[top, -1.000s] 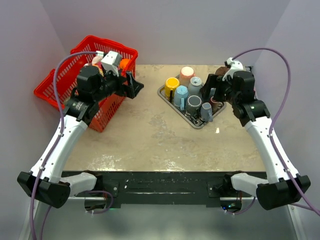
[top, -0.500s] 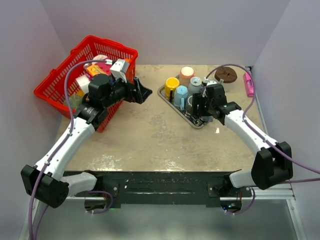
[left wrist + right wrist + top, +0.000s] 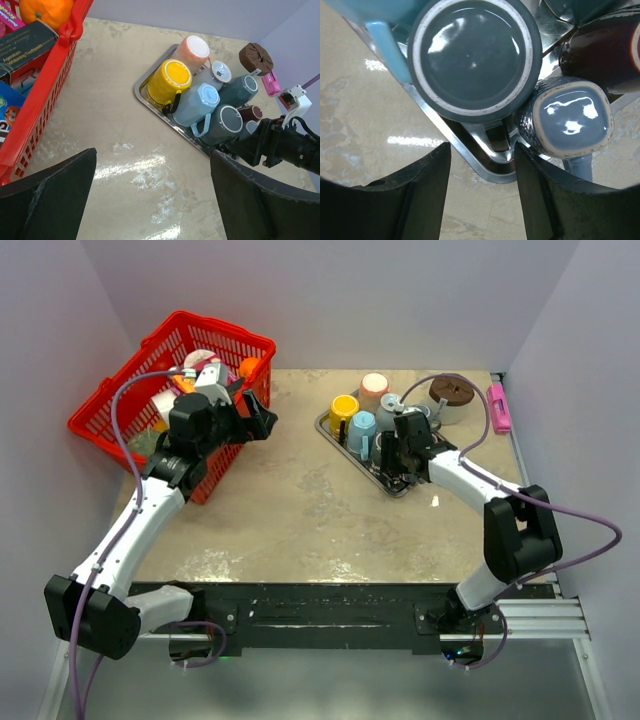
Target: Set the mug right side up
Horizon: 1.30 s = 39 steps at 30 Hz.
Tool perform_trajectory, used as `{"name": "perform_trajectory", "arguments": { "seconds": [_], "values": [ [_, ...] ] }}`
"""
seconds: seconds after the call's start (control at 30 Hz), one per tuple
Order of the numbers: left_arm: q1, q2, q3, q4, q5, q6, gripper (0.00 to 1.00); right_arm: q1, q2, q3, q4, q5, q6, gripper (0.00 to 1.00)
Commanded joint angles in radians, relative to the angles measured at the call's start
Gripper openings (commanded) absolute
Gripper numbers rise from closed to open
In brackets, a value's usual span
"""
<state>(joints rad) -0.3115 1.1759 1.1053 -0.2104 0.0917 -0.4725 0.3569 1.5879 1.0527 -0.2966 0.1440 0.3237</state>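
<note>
Right now I see the dark grey mug (image 3: 472,52) sitting bottom-up at the near corner of the steel tray (image 3: 485,172), with a speckled blue mug (image 3: 567,117) just beside it on the right. My right end effector (image 3: 481,147) hovers over that corner, fingers apart, pinching nothing. My left end effector (image 3: 152,155) hangs spread wide beside the red basket (image 3: 110,405).
</note>
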Motion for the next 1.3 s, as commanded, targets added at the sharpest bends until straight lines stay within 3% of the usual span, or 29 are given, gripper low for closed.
{"name": "perform_trajectory", "arguments": {
  "seconds": [0.0, 0.13, 0.27, 0.3, 0.4, 0.6, 0.7, 1.0, 1.27],
  "values": [
    [0.009, -0.022, -0.019, 0.037, 0.060, -0.034, 0.99, 0.001, 0.010, 0.055, 0.048, 0.078, 0.020, 0.56],
    [0.008, -0.018, -0.019, 0.046, 0.085, -0.028, 0.99, 0.001, 0.049, 0.067, 0.056, 0.088, 0.011, 0.55],
    [0.009, -0.019, -0.024, 0.058, 0.126, -0.018, 0.99, -0.001, 0.085, 0.082, 0.063, 0.089, -0.005, 0.47],
    [0.008, -0.022, -0.031, 0.066, 0.137, -0.017, 0.99, -0.001, 0.095, 0.090, 0.057, 0.089, -0.006, 0.39],
    [0.009, -0.030, -0.047, 0.085, 0.161, -0.012, 0.99, -0.001, 0.133, 0.119, 0.031, 0.092, -0.020, 0.27],
    [0.008, -0.038, -0.062, 0.091, 0.200, 0.002, 0.99, -0.001, 0.136, 0.132, 0.022, 0.111, -0.041, 0.18],
    [0.009, -0.041, -0.074, 0.098, 0.215, 0.002, 0.99, 0.001, 0.133, 0.135, 0.010, 0.115, -0.051, 0.01],
    [0.008, -0.038, -0.104, 0.126, 0.302, -0.032, 0.99, 0.001, 0.038, 0.112, -0.012, 0.052, -0.045, 0.00],
    [-0.001, -0.021, -0.203, 0.302, 0.470, -0.172, 0.99, -0.001, -0.103, 0.109, -0.071, 0.011, 0.003, 0.00]
  ]
}}
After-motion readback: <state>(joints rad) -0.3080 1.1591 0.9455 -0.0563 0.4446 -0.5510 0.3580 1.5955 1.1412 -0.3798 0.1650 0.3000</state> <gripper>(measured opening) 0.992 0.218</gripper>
